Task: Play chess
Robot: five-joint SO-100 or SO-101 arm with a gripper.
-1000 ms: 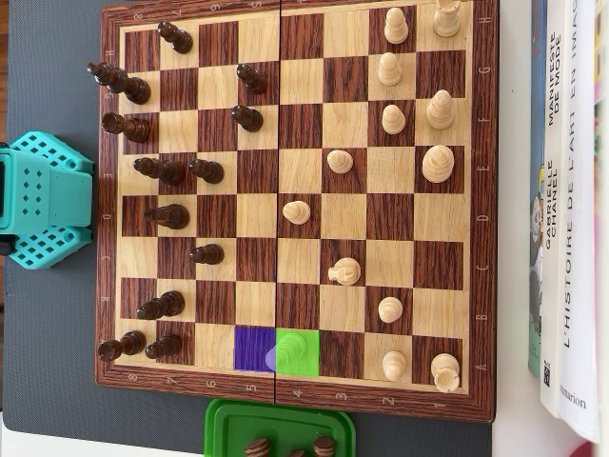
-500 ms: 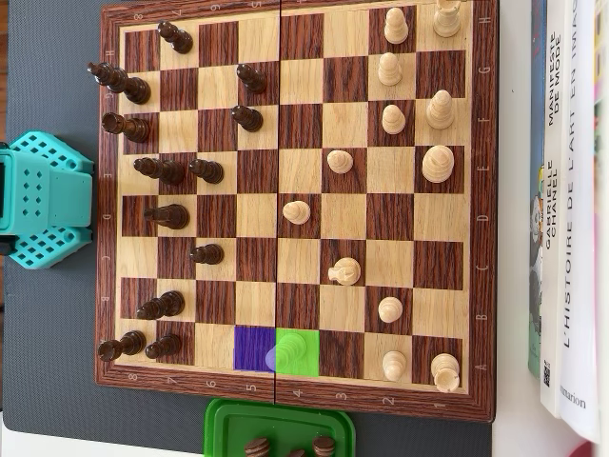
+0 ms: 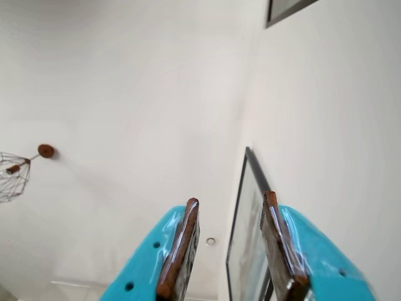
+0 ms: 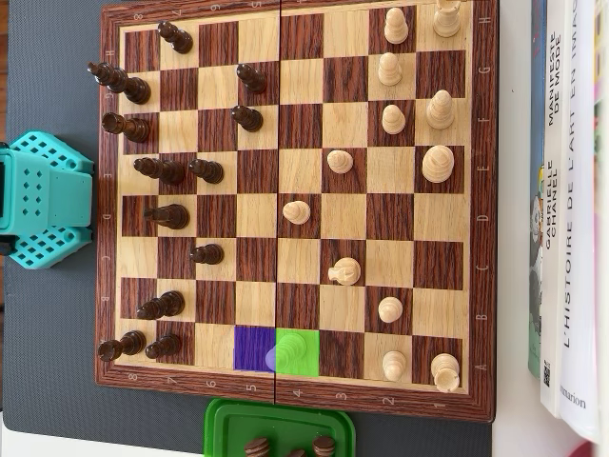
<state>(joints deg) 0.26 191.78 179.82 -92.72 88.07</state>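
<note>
In the wrist view the gripper [image 3: 229, 248] pointed up toward a pale ceiling [image 3: 125, 94], its two turquoise fingers [image 3: 150, 257] with brown pads standing apart and nothing between them. A wire lamp [image 3: 12, 175] hung at the left edge, a small round fitting [image 3: 210, 241] sat in the ceiling between the fingers, and a dark-framed picture [image 3: 247, 238] hung on the wall behind the right finger. Another dark frame [image 3: 285, 9] cut the top edge. The chessboard did not appear in this view.

In the overhead view the chessboard [image 4: 295, 390] lay on a dark grey mat [image 4: 48, 362], filling most of the picture. The dark pieces [image 4: 171, 171] stood mostly in the left columns, several of them leaning as seen from above. The light pieces [image 4: 438, 164] stood mostly on the right, with a few advanced toward the middle, among them a pawn [image 4: 296, 211] and a knight [image 4: 343, 272]. Near the bottom edge one square was tinted purple [image 4: 252, 347] and its neighbour green [image 4: 300, 350], with a pale blurred piece on the line between them. The turquoise arm base [image 4: 43, 200] sat just beside the board's left edge. A green tray [image 4: 224, 424] below the board held a few dark captured pieces [image 4: 257, 446]. Books [image 4: 566, 190] lay along the right edge, beside the board.
</note>
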